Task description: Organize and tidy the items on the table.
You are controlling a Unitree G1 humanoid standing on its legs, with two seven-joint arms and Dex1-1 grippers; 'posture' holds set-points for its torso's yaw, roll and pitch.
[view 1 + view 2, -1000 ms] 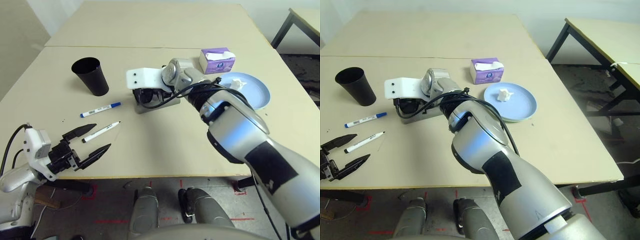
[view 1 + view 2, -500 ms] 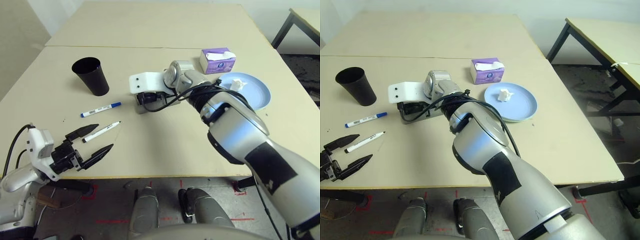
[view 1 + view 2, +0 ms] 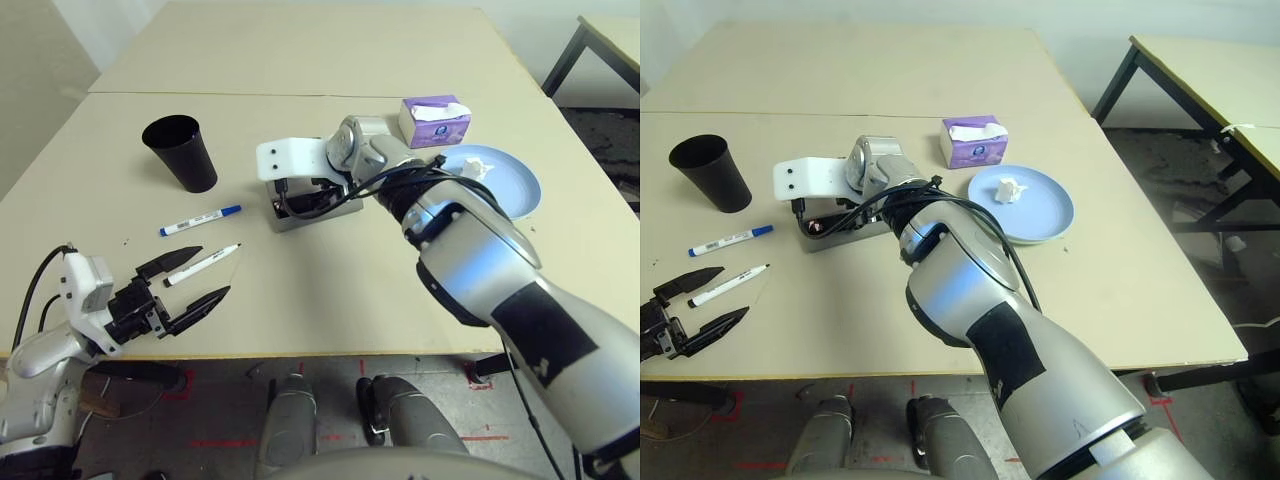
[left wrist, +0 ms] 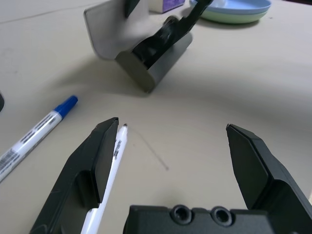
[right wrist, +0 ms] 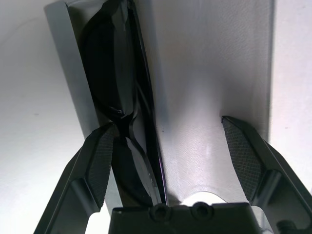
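Observation:
My right gripper [image 5: 168,124] stands open just above the open grey glasses case [image 3: 343,208], with the black sunglasses [image 5: 109,73] lying inside it beside one finger. My left gripper [image 3: 208,273] is open low over the table's near left edge, its fingers straddling the tip of the black-cap marker pen [image 3: 203,263]. The blue-cap pen [image 3: 200,219] lies just beyond it. A black cup [image 3: 182,152] stands upright at the back left. The crumpled tissue [image 3: 1008,189] rests on the light-blue plate [image 3: 1045,215], which sits on a green plate [image 4: 234,19].
A purple tissue box [image 3: 435,120] stands behind the plates. The pale beige table [image 3: 330,290] has a seam across its far part. A dark-legged second table [image 3: 1210,70] stands to the right. My right forearm crosses the table's middle.
My right gripper has opened and let go of the sunglasses, which now lie in the case. My left gripper has barely shifted.

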